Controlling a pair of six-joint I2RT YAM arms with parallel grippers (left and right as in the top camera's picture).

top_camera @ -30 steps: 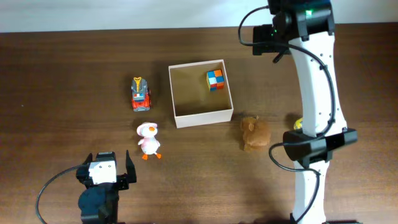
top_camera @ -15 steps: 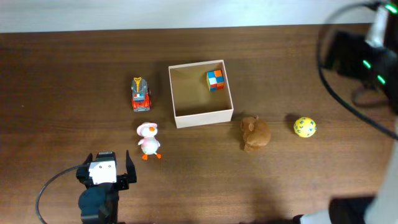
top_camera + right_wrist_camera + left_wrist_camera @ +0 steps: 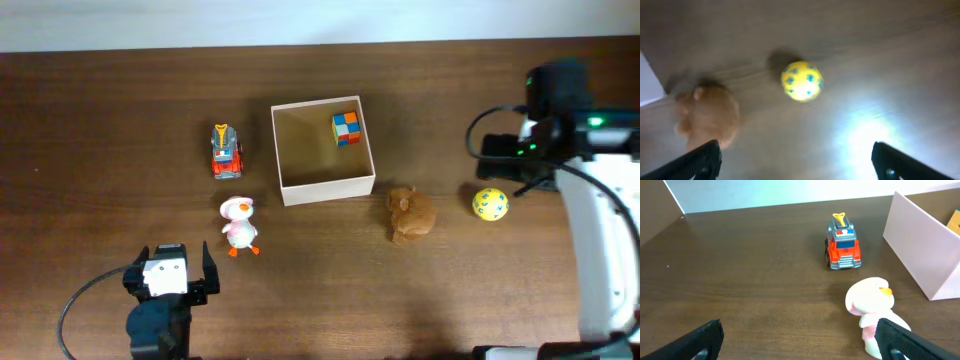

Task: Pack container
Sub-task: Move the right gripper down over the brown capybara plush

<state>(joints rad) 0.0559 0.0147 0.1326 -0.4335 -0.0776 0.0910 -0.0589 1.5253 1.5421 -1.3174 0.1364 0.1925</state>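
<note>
The container (image 3: 329, 188) is seen at mid-table, a cube (image 3: 346, 128) lodged in its far right corner; a truck (image 3: 226, 150) and a duck (image 3: 238, 224) are set to its left, a plush (image 3: 410, 213) by its near right corner, a ball (image 3: 490, 204) further right. The left gripper (image 3: 800, 339) is spread wide and empty, the duck just ahead; the right gripper (image 3: 795, 157) is likewise fully parted with nothing gripped, near the ball.

This looks to me like a robotics lab bench: a bare dark wood-grain table (image 3: 100, 120), a plain pale wall (image 3: 200, 20) at twelve o'clock, my left arm (image 3: 158, 310) at seven, my cabled right arm (image 3: 600, 240) at three, and a toy truck (image 3: 226, 150) and duck (image 3: 238, 224) laid out like test props.
</note>
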